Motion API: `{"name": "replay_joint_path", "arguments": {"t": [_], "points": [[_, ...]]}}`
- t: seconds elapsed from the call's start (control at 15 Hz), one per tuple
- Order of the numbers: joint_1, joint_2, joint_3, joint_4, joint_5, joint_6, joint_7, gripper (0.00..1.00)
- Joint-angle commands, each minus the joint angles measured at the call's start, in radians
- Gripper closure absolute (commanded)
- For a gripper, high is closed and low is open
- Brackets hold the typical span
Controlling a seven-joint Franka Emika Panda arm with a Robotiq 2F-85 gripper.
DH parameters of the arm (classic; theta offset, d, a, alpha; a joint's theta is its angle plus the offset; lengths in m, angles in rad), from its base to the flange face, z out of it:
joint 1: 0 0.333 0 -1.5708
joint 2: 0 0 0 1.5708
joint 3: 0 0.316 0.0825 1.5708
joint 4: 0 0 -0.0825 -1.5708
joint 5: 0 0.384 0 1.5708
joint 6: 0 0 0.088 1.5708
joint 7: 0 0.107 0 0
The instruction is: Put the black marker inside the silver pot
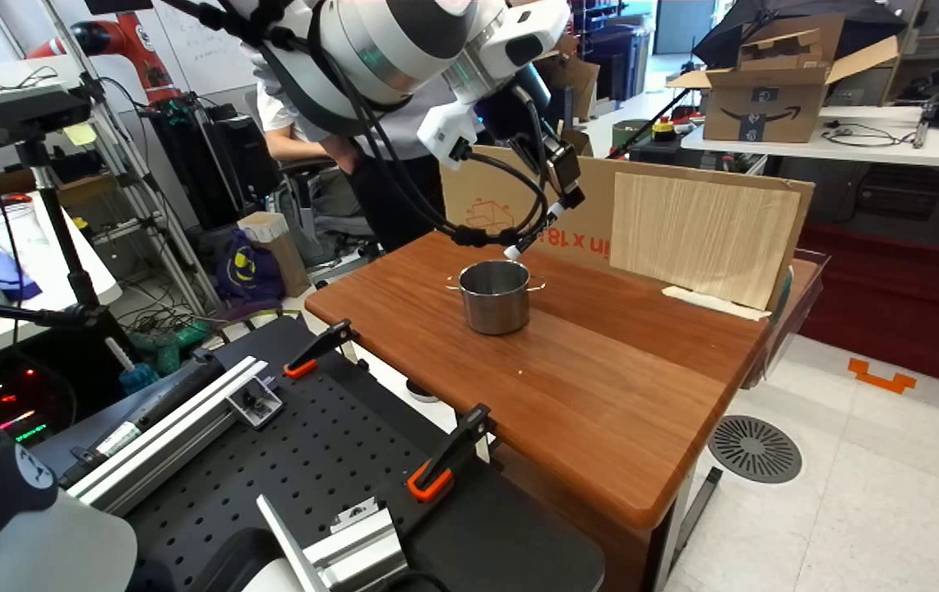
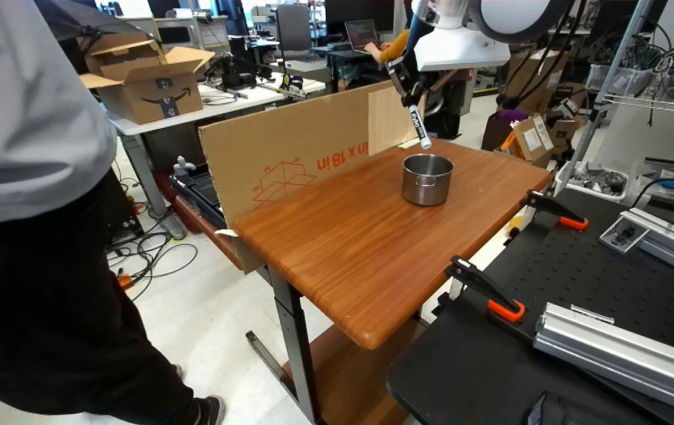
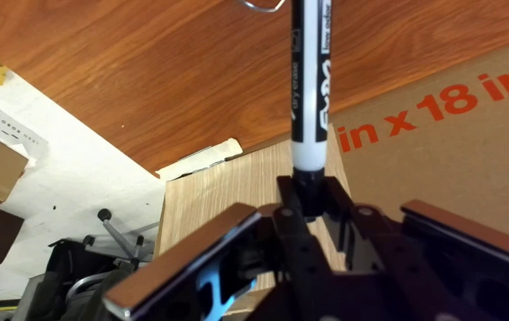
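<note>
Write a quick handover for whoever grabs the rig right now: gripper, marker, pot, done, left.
Gripper: jaws shut on one end of the marker.
Marker: tilted, free end shows above the rim of the pot in both exterior views, not touching it; exact centering unclear.
Pot: upright on the table.
Done: marker gripped and held off the table.
Left: probably check alignment, lower marker into pot, open jaws, back off.
</note>
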Motion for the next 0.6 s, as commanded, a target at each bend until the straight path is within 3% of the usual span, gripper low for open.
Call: {"name": "replay_joint_path", "arguments": {"t": [0.0,0.53], "points": [[0.045,0.005,-0.028,-0.010,-0.025,-0.018,0.001,0.95],[0.055,0.044,0.003,-0.018,-0.017,-0.066,-0.036,0.95]]}}
